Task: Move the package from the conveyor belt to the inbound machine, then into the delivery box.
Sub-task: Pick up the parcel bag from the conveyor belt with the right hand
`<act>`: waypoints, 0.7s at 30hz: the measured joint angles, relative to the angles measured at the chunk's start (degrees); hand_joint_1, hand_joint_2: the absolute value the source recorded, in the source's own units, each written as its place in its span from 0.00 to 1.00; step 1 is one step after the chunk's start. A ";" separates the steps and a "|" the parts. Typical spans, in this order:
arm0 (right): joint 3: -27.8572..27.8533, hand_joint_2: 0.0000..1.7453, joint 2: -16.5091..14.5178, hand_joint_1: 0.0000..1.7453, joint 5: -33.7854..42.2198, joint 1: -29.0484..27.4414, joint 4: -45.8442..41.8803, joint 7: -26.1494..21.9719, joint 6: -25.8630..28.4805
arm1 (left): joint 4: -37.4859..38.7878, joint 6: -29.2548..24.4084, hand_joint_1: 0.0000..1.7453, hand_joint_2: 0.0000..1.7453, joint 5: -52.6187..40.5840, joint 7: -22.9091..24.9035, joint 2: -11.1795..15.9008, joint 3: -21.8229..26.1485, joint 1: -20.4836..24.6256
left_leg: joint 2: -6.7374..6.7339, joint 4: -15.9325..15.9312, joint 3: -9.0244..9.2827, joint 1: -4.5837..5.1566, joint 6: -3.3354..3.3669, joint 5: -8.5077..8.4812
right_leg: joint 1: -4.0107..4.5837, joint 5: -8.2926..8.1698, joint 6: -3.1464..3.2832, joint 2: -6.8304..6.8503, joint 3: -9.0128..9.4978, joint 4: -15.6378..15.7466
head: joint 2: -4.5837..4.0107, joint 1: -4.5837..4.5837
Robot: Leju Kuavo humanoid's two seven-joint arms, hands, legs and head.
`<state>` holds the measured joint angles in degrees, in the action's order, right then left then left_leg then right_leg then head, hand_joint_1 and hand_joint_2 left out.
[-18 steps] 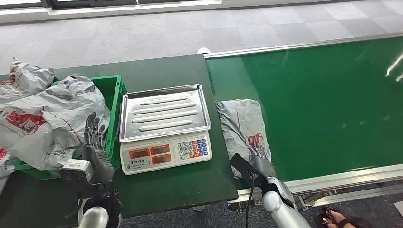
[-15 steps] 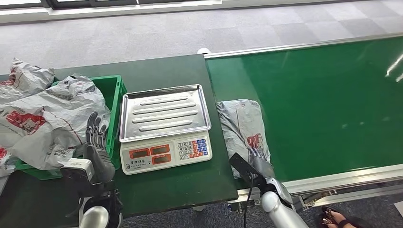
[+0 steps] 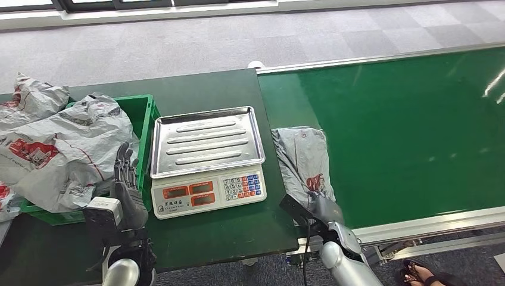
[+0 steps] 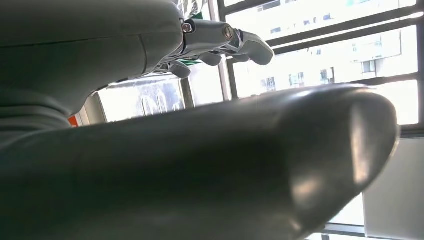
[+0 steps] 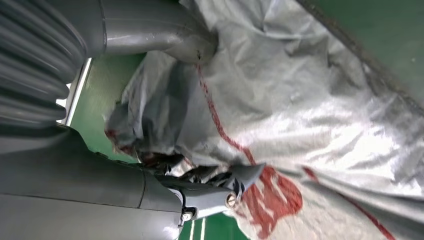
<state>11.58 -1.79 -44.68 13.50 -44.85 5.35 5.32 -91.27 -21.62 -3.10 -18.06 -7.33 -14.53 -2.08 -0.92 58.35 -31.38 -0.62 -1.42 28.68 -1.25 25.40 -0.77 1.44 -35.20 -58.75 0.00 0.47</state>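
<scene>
right hand [image 3: 321,205] has its fingers bunched into the near end of the crinkly grey plastic mailer package [image 3: 302,159], lying on the green conveyor belt [image 3: 405,119] just beside the steel-topped weighing scale [image 3: 206,159]. left hand [image 3: 126,187] holds nothing, fingers straight.

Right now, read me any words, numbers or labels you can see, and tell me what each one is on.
Nothing can be read for certain.
Scale: small dark characters at the lower left of its face, too small to read; the orange display windows show no legible digits; keypad marks too small.
Package on the belt, gripped by the right hand: red printed logo, blurred, also in the right wrist view.
Bags in the crate: red print, unreadable.
</scene>
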 joint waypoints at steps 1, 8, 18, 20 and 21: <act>-0.01 1.00 0.00 1.00 -0.19 0.00 -0.08 0.00 0.08 | -0.02 0.00 0.00 0.00 0.00 0.04 -0.03 0.00 0.00 | 0.00 0.00 0.00 0.00 0.00 0.00 | 0.00 0.00 0.00 0.00 0.00 0.00 | 0.00 0.00; -0.02 1.00 0.00 1.00 -0.36 -0.02 -0.44 0.07 0.15 | -0.04 0.00 0.00 0.00 -0.02 0.07 -0.13 0.00 0.00 | 0.00 0.00 0.00 -0.01 0.00 0.01 | 0.02 0.01 0.01 -0.01 -0.02 0.00 | 0.00 0.01; -0.51 1.00 -0.21 1.00 -3.77 -0.86 -1.00 -0.10 1.62 | -0.10 0.17 0.00 0.00 -0.27 0.06 -0.27 0.00 -0.07 | 0.00 0.00 -0.02 -0.01 0.00 0.01 | 0.01 0.01 0.01 0.00 -0.02 0.00 | 0.00 0.00; -0.63 1.00 -0.32 1.00 -4.68 -1.08 -1.21 -0.13 2.27 | -0.13 0.18 0.00 0.00 -0.29 0.05 -0.34 0.00 -0.07 | 0.01 0.00 -0.02 0.00 0.00 0.01 | 0.00 0.01 0.00 0.01 -0.02 0.00 | 0.00 0.01; -0.68 1.00 -0.38 1.00 -5.14 -1.14 -1.28 -0.14 2.70 | -0.16 0.19 0.00 0.00 -0.29 0.05 -0.38 0.00 -0.06 | 0.01 0.00 -0.03 0.00 0.00 0.01 | 0.00 0.01 0.00 0.01 -0.02 0.00 | 0.00 0.01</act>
<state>10.91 -2.17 -49.82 12.35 -46.13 5.21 8.02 -91.43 -21.43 -3.40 -18.01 -7.70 -14.53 -2.15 -0.91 58.35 -31.41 -0.62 -1.42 28.69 -1.25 25.40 -0.76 1.45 -35.21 -58.75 0.00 0.48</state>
